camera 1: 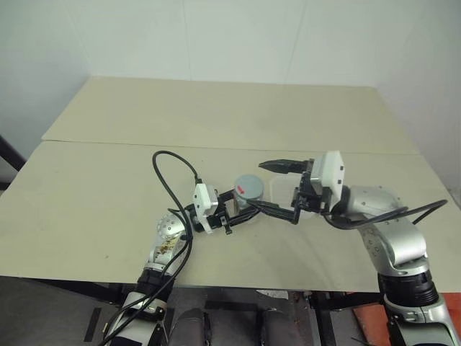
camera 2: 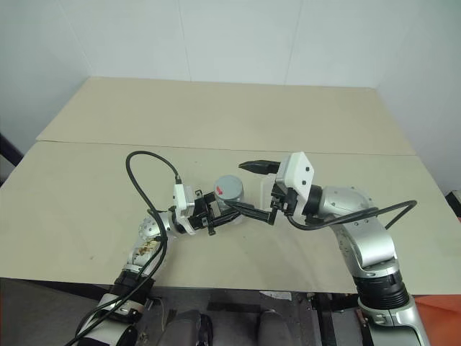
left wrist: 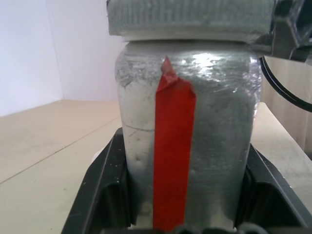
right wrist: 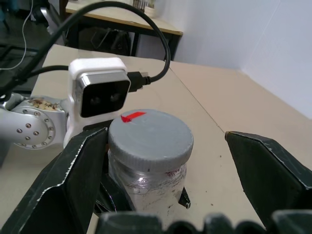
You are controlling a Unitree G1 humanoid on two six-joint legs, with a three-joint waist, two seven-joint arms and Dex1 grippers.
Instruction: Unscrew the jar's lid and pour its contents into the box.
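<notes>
Lid [right wrist: 148,132] not off yet.
L hand [camera 1: 229,215] clamped on jar [left wrist: 187,141]; R hand [right wrist: 170,161] spread wide around lid. Unscrewing, pouring into box [camera 1: 282,189] left.

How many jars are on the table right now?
1. The jar stands near the table's front edge, clamped by the left gripper, lid on. The right gripper is open around it.

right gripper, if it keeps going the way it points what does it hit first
Probably the lid on the jar, which sits between the open right gripper fingers; beyond it is the left gripper holding the jar.
</notes>
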